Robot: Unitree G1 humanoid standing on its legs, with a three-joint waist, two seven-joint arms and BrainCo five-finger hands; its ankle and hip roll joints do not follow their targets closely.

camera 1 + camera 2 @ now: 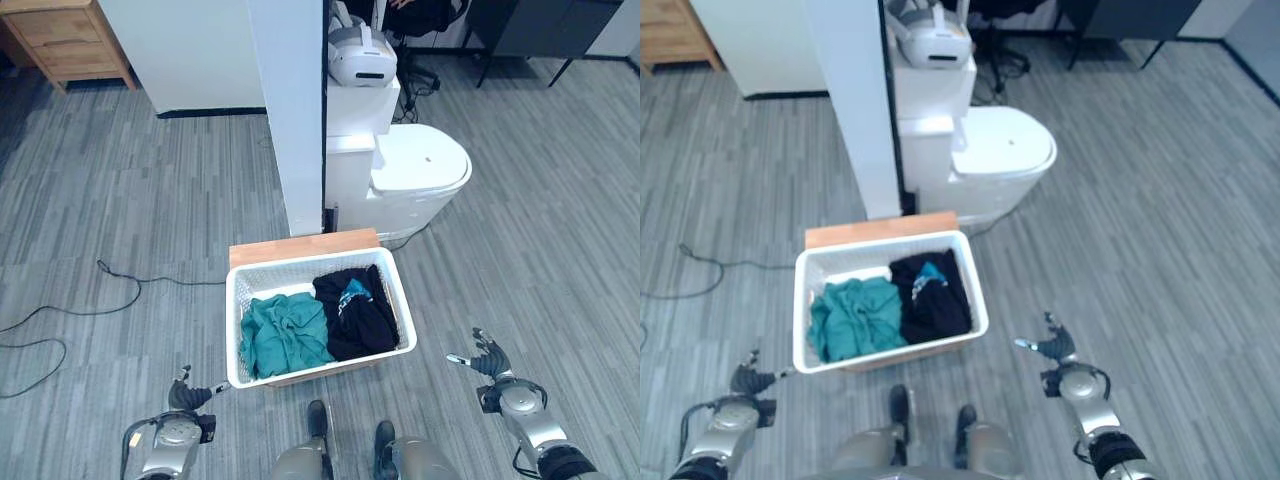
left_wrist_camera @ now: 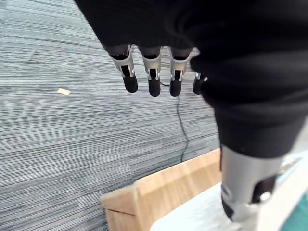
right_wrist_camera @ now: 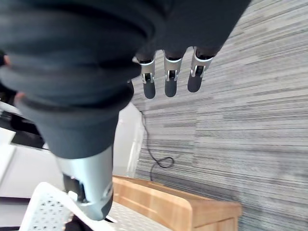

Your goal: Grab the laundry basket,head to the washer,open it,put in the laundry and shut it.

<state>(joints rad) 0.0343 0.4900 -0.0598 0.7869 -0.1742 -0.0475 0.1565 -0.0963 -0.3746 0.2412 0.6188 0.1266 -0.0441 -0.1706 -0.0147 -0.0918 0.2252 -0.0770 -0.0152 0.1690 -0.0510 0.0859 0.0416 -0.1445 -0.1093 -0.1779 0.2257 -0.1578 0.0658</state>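
Still empty-handed at the laundry basket.
My left hand, fingers spread, hung just off the basket's near-left corner; the basket sat on a wooden stand, long axis crosswise between my hands; my right hand, fingers spread, waited farther off.

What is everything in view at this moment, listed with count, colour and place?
laundry basket: one, white, on the wooden stand in front of the robot
teal garment: one, in the basket's left half
black garment: one, in the basket's right half
wooden stand: one, light brown, under the basket
washer: one, white, beyond the basket
headset: one, white, atop the washer
left hand: beside the basket's left corner, fingers straight
right hand: right of the basket, apart, fingers spread
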